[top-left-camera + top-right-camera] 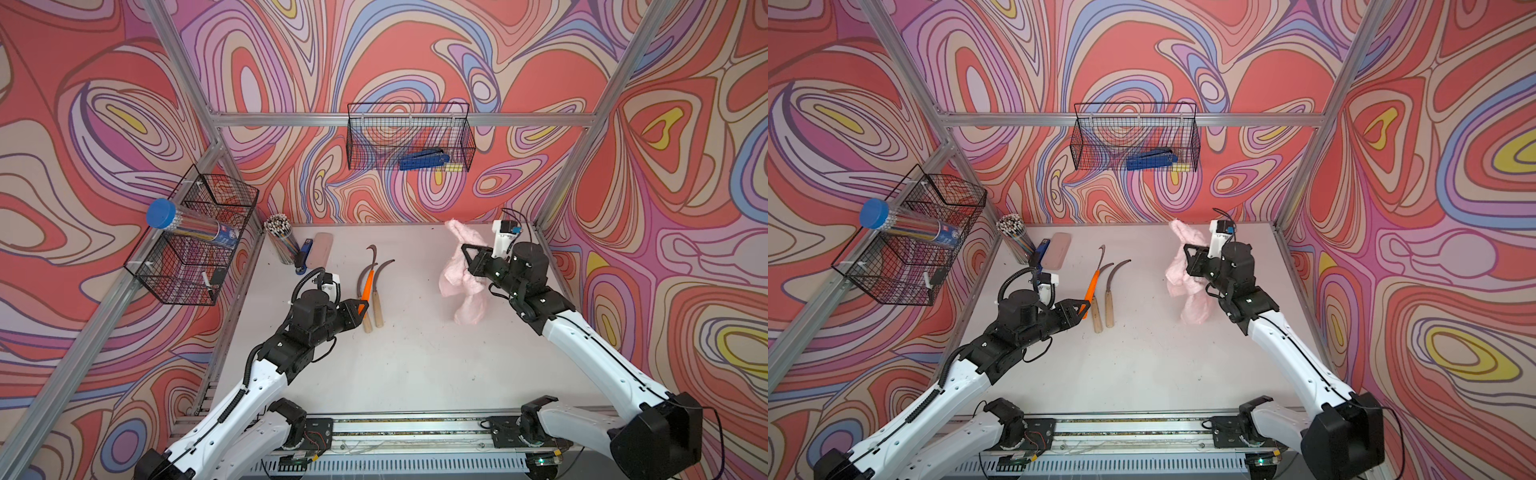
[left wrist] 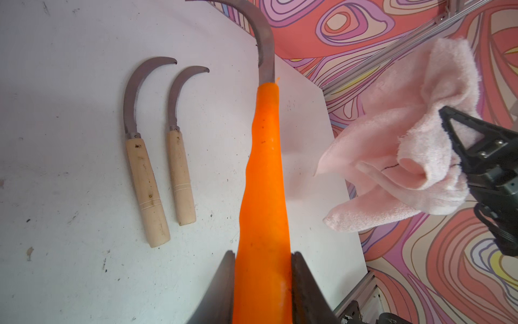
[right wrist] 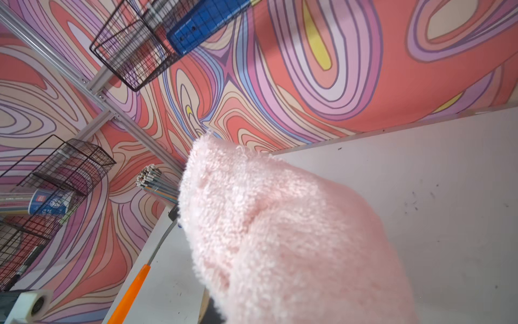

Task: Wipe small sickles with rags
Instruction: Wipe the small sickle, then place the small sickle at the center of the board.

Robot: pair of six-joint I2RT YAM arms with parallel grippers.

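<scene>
My left gripper is shut on the lower end of the orange-handled sickle. It is lifted off the table, dark blade pointing to the back wall. Two wooden-handled sickles lie side by side on the white table just right of it. My right gripper is shut on the pale pink rag, which hangs bunched above the table's right side. The rag hides the jaws in the right wrist view.
At the back left stand a cup of pencils, a blue stapler and a rigid pink case. A wire basket with a pen tube hangs on the left wall. Another basket, holding a blue tool, hangs on the back rail.
</scene>
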